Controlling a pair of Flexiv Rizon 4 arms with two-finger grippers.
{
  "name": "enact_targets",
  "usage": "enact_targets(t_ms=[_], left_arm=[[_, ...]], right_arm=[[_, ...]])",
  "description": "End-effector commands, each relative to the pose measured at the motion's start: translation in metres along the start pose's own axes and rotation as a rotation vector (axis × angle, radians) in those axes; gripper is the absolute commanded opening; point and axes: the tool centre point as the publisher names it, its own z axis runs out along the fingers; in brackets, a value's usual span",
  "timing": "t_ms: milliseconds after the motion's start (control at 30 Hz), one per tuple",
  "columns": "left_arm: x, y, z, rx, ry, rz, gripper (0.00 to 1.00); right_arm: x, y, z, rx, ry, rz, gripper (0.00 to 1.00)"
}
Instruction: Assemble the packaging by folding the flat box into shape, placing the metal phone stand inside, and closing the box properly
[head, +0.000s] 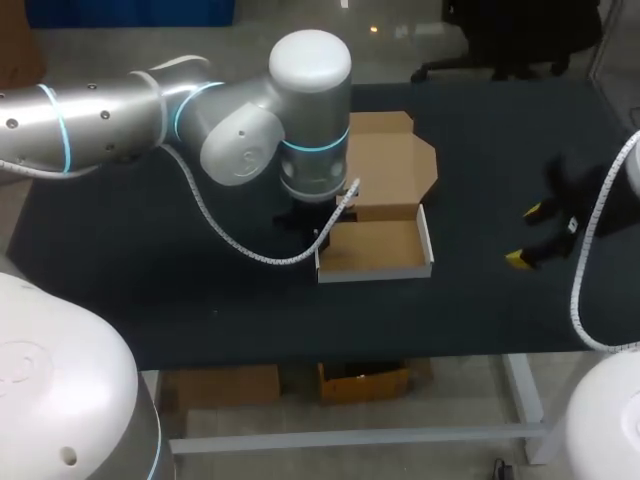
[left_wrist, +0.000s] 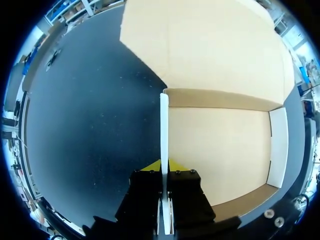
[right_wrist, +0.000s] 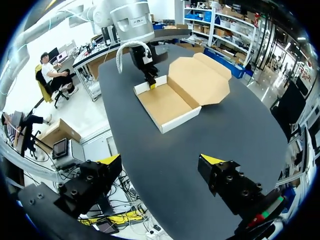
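Note:
The cardboard box (head: 375, 250) stands as an open tray mid-table, white outside and brown inside, with nothing in it. Its lid (head: 390, 165) lies flat and open behind it. My left gripper (left_wrist: 164, 167) is shut on the tray's left side wall (left_wrist: 164, 130), a thin white edge pinched between the yellow tips. The head view shows only the left wrist (head: 312, 170) above that wall. In the right wrist view the box (right_wrist: 167, 105) lies well ahead of my right gripper (right_wrist: 162, 160), which is open. That gripper (head: 525, 235) hovers at the table's right. A small metal thing, likely the phone stand, is in view at the table's far left.
The black table top (head: 150, 270) extends on every side of the box. A white coiled cable (head: 250, 250) from my left arm sags low over the table left of the tray. The table's front edge (head: 330, 350) runs close below the tray.

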Motion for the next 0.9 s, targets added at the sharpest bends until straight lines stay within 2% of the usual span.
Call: enact_targets(t_ms=[33, 567, 900], left_arm=[[0.0, 0.0, -0.001, -0.003, -0.003, 0.007, 0.0], [-0.001, -0.001, -0.001, -0.019, -0.013, 0.037, 0.0], [0.001, -0.002, -0.001, -0.024, -0.025, 0.041, 0.0]], right_arm=[[0.001, -0.007, -0.013, -0.02, 0.179, -0.009, 1.0], [0.012, -0.02, -0.019, 0.006, 0.155, -0.082, 1.0], [0.016, -0.026, -0.025, -0.03, 0.131, -0.098, 1.0]])
